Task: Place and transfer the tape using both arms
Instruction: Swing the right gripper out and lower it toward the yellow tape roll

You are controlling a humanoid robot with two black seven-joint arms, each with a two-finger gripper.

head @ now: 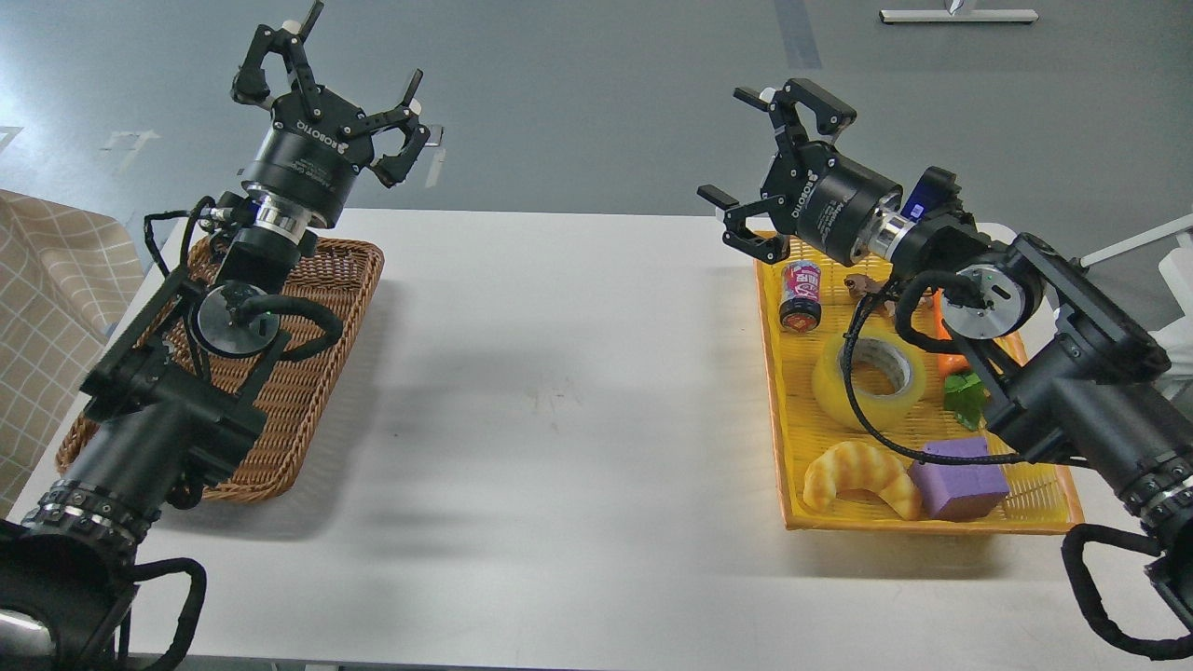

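Note:
The tape (pixel 869 382), a translucent yellow roll with a whitish core, lies flat in the yellow basket (pixel 792 447) at the right, partly crossed by a black cable. My right gripper (pixel 746 149) is open and empty. It hangs above the basket's far left corner, tilted to the left, up and left of the tape. My left gripper (pixel 349 79) is open and empty. It is raised beyond the far end of the brown wicker basket (pixel 308 373) at the left.
The yellow basket also holds a small can (pixel 801 295), a toy croissant (pixel 862 477), a purple block (pixel 960 477), a green piece (pixel 965 399) and an orange item (pixel 946 321). A white table (pixel 559 401) lies between the baskets. A checked cloth (pixel 47 308) is at the left edge.

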